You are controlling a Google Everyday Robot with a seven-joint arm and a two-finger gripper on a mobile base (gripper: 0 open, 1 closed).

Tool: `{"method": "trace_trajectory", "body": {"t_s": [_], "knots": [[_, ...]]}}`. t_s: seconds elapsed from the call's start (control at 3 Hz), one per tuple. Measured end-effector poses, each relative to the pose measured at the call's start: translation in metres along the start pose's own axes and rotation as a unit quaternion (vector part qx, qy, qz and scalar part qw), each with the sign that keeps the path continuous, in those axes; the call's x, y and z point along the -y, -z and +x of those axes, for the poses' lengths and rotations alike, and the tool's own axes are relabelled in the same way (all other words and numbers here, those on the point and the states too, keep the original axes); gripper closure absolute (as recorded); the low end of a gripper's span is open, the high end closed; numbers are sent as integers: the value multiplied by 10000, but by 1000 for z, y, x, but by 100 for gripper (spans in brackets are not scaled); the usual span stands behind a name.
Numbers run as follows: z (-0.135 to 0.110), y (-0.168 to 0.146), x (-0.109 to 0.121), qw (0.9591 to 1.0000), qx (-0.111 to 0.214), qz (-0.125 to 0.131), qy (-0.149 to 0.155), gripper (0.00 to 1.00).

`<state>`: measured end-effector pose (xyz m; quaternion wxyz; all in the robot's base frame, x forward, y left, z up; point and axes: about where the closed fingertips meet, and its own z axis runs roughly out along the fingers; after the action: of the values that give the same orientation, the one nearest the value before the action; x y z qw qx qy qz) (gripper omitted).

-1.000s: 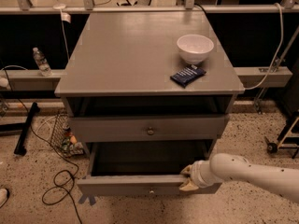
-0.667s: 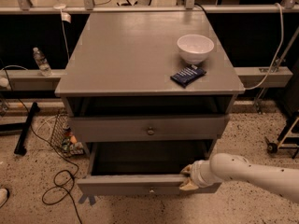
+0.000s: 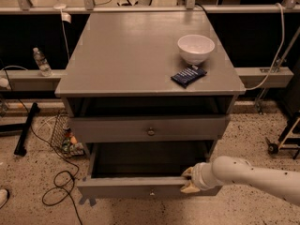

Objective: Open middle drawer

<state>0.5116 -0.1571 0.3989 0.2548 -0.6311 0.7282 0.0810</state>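
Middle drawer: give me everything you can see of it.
The middle drawer is grey, wood-looking, with a wide flat front and one small round metal knob at centre. It stands pulled well out of the cabinet, level, its inside dark with nothing showing in it. The hand sits at the front's top edge, right of the knob, touching it.

Hand (image 3: pixel 188 180) on matt wooden middle drawer (image 3: pixel 122 189)

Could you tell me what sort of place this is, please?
Probably a robotics lab or workshop: speckled floor, loose cables, metal framing behind the grey cabinet. The gripper is at the front edge of the pulled-out middle drawer.
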Motion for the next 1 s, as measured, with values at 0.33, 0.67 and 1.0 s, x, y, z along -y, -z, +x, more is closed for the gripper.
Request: {"method": "trace_trajectory", "body": {"t_s": [0.33,0.67,1.0], "knots": [[3,4,-18,9999,9,2,-100,100],[3,4,-18,9999,9,2,-100,100],[8,9,-50,9995,74,8,-319,100]]}}
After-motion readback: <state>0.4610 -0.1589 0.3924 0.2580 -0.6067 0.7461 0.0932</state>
